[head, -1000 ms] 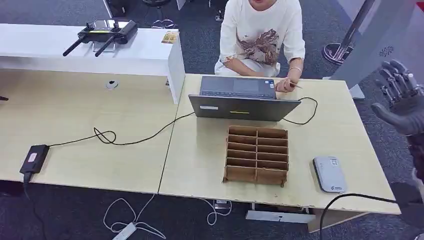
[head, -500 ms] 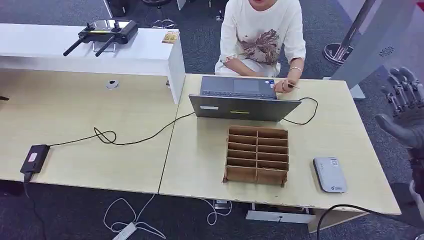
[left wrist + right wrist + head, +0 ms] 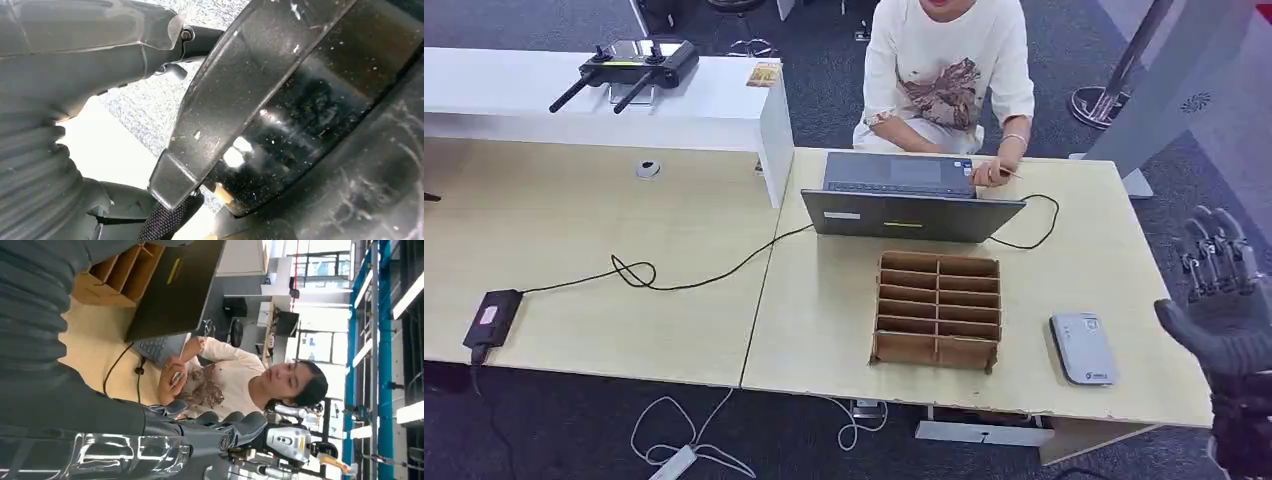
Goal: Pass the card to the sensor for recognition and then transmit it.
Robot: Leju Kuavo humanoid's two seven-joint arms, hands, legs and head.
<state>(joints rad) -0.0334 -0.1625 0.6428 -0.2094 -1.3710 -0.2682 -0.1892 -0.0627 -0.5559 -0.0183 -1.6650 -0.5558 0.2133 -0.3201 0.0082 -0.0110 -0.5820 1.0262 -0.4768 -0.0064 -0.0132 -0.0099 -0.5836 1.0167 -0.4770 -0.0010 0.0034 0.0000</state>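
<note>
Off the table's right edge, right hand (image 3: 1224, 300) hovers palm-down, fingers spread, holding nothing, just beside the grey sensor (image 3: 1083, 348). Card (image 3: 1011, 172) sits pinched in the person's hand (image 3: 990, 172) by the laptop (image 3: 909, 200). Left hand (image 3: 75, 65): fingers' state unclear.

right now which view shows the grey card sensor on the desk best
The head view: the grey sensor lies whole and unblocked on the desk, right of the cardboard organizer, with the right hand off the desk's right edge. The sensor cannot be made out in either wrist view.
</note>
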